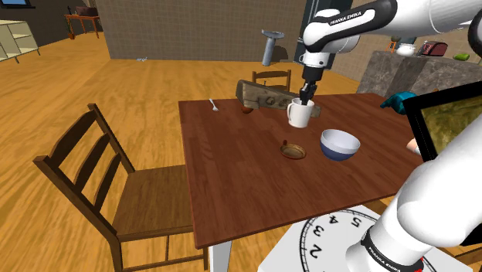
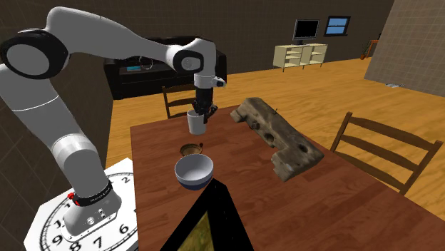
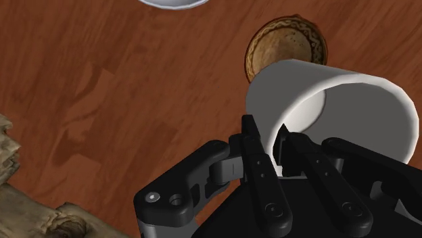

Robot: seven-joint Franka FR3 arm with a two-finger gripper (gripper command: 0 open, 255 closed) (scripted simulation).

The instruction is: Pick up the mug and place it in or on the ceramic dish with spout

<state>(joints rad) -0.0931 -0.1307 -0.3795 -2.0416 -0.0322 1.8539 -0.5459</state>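
- At the far end of the brown wooden surface (image 1: 255,181) (image 2: 321,207) (image 3: 135,81), we see the black gripper (image 1: 307,99) (image 2: 202,110) (image 3: 270,132) pointing down at the white mug (image 1: 300,114) (image 2: 196,123) (image 3: 338,101).
- Its 2 fingers (image 3: 260,169) are clamped on the mug's rim, 1 inside the cup and 1 outside, with the wall pinched between them.
- We cannot tell whether the mug's base touches the surface.
- A small round brown dish (image 1: 293,151) (image 2: 190,150) (image 3: 284,42) lies flat near the mug, on the side toward the stand.
- In the wrist view the mug's base end overlaps the edge of that dish.
- Just beside the dish sits 1 bowl (image 1: 340,144) (image 2: 194,172) (image 3: 172,3), white inside and blue outside, apart from the mug.
- A rough, weathered wooden block (image 1: 263,96) (image 2: 278,135) (image 3: 27,209) with holes lies on the surface on the mug's other side.
- We also note a spoon (image 1: 214,105) near the surface's far corner and a wooden chair (image 1: 100,185) alongside.
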